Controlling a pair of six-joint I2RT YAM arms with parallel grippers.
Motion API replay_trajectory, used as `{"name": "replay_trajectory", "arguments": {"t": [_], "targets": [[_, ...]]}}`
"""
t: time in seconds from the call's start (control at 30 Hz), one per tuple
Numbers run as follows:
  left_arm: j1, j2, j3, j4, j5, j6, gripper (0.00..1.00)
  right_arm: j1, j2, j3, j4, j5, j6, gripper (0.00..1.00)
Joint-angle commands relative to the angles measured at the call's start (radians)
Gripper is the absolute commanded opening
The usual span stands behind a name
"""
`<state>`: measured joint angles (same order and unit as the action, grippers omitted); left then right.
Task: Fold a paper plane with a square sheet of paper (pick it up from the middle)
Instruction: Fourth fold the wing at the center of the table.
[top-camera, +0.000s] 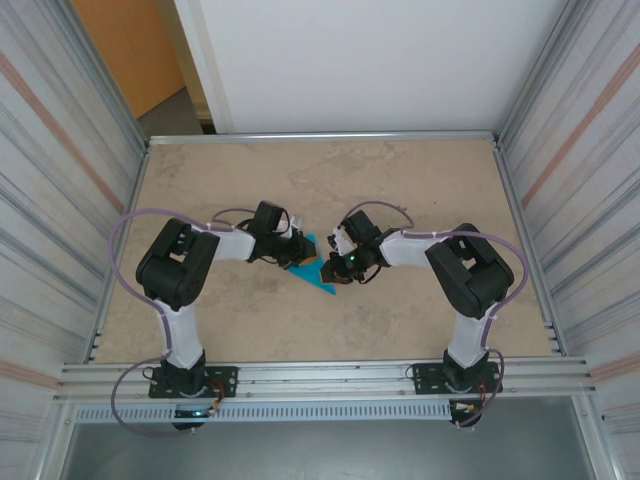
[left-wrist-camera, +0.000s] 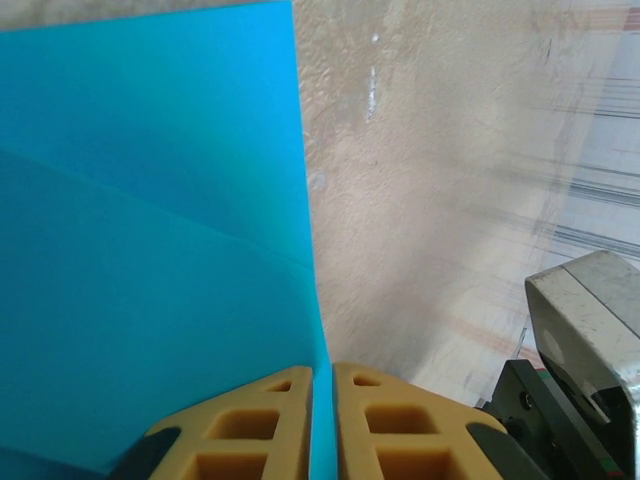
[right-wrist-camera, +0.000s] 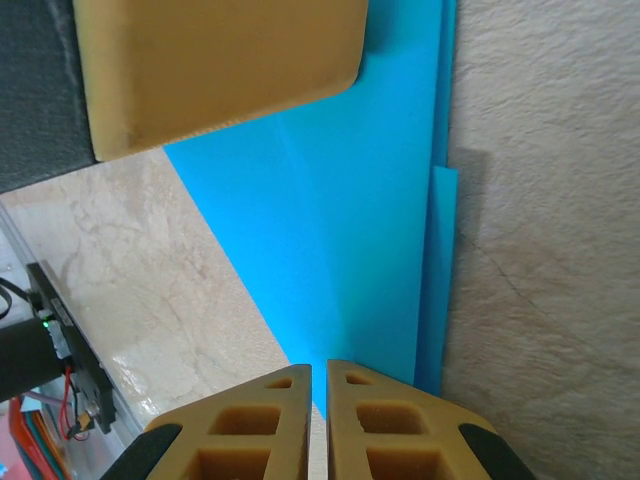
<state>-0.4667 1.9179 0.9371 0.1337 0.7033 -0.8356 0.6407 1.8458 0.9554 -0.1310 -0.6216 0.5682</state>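
The teal-blue sheet of paper (top-camera: 318, 278) is folded into a pointed, layered shape and held between both arms at the middle of the table. My left gripper (top-camera: 298, 255) is shut on it. In the left wrist view its tan fingertips (left-wrist-camera: 322, 372) pinch the paper's (left-wrist-camera: 150, 250) right edge, and a crease runs across the sheet. My right gripper (top-camera: 335, 265) is shut on the paper's narrow pointed end (right-wrist-camera: 318, 375). In the right wrist view the paper (right-wrist-camera: 340, 230) widens away from the jaws, with a second layer along its right side. The left gripper's tan finger (right-wrist-camera: 220, 70) lies over the far end.
The beige table (top-camera: 400, 190) is fenced by ribbed metal walls (top-camera: 60, 200) on both sides and an aluminium rail (top-camera: 330, 378) at the near edge. A grey and black part of the right arm (left-wrist-camera: 590, 330) sits close to the right of my left fingers.
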Motion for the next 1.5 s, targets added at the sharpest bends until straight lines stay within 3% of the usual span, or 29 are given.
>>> {"name": "replay_trajectory", "arguments": {"t": [0.0, 1.47], "targets": [[0.000, 0.022, 0.013, 0.014, 0.023, -0.001, 0.15, -0.006, 0.022, -0.012, -0.005, 0.011, 0.007, 0.13], [0.046, 0.081, 0.114, -0.201, -0.075, 0.117, 0.12, -0.020, 0.076, -0.042, -0.158, 0.108, -0.021, 0.09]]}}
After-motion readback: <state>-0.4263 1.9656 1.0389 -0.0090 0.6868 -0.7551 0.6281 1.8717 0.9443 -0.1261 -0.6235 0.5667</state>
